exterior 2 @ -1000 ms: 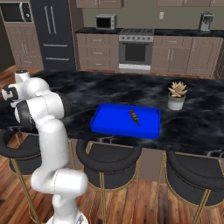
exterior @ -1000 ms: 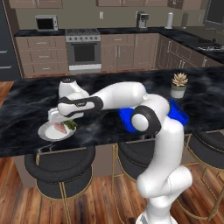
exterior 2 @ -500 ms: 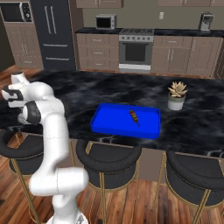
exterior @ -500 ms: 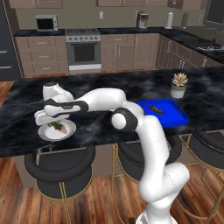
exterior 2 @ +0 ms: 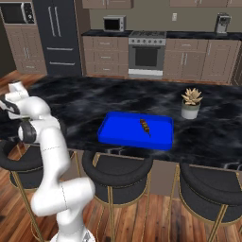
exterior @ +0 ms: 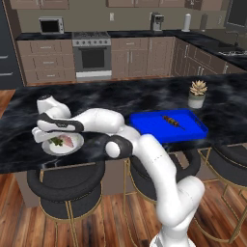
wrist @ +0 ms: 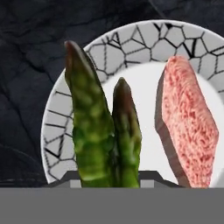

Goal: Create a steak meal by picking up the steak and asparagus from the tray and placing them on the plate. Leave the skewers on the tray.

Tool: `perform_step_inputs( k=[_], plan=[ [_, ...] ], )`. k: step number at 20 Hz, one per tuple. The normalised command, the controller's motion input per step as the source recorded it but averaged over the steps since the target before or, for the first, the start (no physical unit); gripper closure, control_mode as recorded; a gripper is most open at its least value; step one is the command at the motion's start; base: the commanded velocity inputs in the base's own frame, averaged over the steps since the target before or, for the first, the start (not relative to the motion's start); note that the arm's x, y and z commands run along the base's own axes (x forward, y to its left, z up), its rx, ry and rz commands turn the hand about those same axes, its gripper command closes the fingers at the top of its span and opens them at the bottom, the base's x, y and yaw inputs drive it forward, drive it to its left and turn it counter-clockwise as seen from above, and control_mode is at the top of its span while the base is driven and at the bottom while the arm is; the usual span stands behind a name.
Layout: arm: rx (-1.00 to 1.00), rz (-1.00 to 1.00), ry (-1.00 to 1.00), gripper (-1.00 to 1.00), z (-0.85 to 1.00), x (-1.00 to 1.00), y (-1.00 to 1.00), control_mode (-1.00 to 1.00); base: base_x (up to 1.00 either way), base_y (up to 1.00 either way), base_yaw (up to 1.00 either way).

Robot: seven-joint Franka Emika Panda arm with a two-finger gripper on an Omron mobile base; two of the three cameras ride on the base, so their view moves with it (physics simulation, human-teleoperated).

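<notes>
The round plate [exterior: 50, 149] lies on the dark counter at the left, its crackled rim [wrist: 131, 41] showing in the hand view. The pinkish steak [wrist: 188, 131] rests on it, to the right of my gripper; it is the pink patch [exterior: 70, 141] in the left base view. My gripper [wrist: 109, 178] is shut on the asparagus [wrist: 98, 127], whose two green stalks reach out over the plate's white middle. In the left base view the gripper [exterior: 47, 137] hangs over the plate's left part. The blue tray [exterior: 144, 126] holds one skewer [exterior: 173, 122].
A potted succulent [exterior: 198, 94] stands behind the tray's right end. Black bar stools [exterior: 65, 185] line the counter's near edge [exterior: 82, 164]. From the right base view the tray [exterior 2: 123, 137] and skewer [exterior 2: 144, 126] sit mid-counter, the succulent [exterior 2: 191, 103] beyond.
The hand has swung left from over the plate's right side to its left side, the arm stretching further. Plate, steak, tray and skewer have stayed put.
</notes>
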Motion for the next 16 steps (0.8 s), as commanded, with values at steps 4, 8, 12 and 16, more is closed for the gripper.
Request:
perform_step_inputs(
  k=[4, 8, 12, 16],
  plan=[
    [0.00, 0.00, 0.00, 1.00, -0.41, 0.05, -0.19, -1.00, 0.00, 0.00, 0.00],
    [0.00, 0.00, 0.00, 1.00, -0.36, 0.06, -0.26, -1.00, 0.00, 0.00, 0.00],
    [0.00, 0.00, 0.00, -1.00, -0.28, 0.02, -0.27, -1.00, 0.00, 0.00, 0.00],
    [0.00, 0.00, 0.00, -1.00, -0.09, -0.07, -0.27, -1.00, 0.00, 0.00, 0.00]
  ],
)
